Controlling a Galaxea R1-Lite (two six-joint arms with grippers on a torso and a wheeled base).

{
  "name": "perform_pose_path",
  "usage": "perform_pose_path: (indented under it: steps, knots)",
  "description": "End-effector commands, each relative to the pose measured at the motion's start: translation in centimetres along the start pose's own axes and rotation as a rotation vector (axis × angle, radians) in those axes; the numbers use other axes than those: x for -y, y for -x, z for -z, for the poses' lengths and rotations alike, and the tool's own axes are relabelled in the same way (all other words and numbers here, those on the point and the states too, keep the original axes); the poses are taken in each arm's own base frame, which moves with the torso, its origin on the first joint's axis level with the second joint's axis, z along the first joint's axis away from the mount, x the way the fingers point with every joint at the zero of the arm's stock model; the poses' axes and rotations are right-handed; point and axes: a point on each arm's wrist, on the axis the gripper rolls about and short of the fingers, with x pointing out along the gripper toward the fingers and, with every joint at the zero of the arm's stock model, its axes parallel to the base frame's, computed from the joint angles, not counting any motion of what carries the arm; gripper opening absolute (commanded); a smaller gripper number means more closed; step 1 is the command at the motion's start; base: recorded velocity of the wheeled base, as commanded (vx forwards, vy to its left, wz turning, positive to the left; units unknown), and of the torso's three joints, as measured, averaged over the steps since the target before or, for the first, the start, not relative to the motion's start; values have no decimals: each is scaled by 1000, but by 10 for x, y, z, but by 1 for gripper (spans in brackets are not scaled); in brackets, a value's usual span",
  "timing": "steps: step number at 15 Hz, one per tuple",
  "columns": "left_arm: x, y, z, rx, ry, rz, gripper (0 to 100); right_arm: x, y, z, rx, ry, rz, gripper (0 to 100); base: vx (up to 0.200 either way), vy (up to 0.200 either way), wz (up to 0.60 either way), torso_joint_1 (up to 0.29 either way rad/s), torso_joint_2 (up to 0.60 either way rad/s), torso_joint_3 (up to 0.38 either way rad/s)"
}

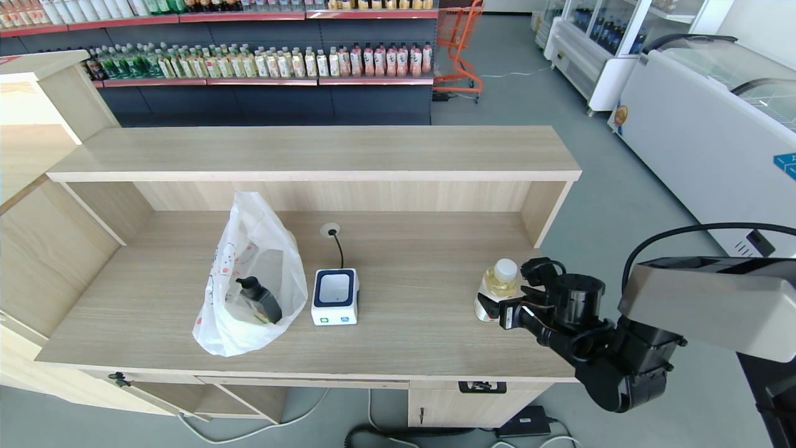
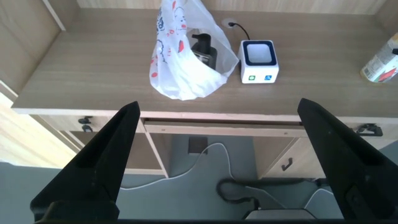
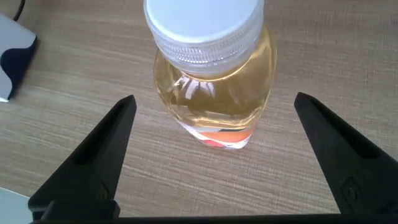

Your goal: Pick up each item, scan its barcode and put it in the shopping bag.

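My right pincer (image 3: 214,99) was spread apart, gripping nothing, just to the right of the white-capped bottle of amber liquid (image 1: 499,287) standing upright at the desk's (image 1: 423,267) right end, while my left pincer (image 2: 219,106), also apart, hung off the desk's near edge facing the shopping bag (image 1: 249,280) and scanner (image 1: 336,297).

I see a bottle (image 3: 211,93) of pale yellow liquid standing upright on the wood-grain worktop (image 3: 74,99). It has a white ribbed cap (image 3: 203,28) and an orange band on its label low down. My two dark fingers (image 3: 93,162) are spread wide, one on each side of it, and neither is touching it. A corner of the white and dark-blue scanner (image 3: 12,59) lies off to one side.
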Motion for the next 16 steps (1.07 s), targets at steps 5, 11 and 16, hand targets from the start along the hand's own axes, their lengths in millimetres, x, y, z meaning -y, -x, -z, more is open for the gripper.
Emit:
perform_pose_path:
  steps: [5,11,16]
  knots:
    - [0,0,0,1,0,0,100,-10,-22,7,29,11,-26,100,0,0,0,0,0,0]
    - [0,0,0,1,0,-1,100,-15,-35,10,56,57,-36,100,0,0,0,0,0,0]
    - [0,0,0,1,1,0,100,-14,-38,15,46,84,-39,100,0,0,0,0,0,0]
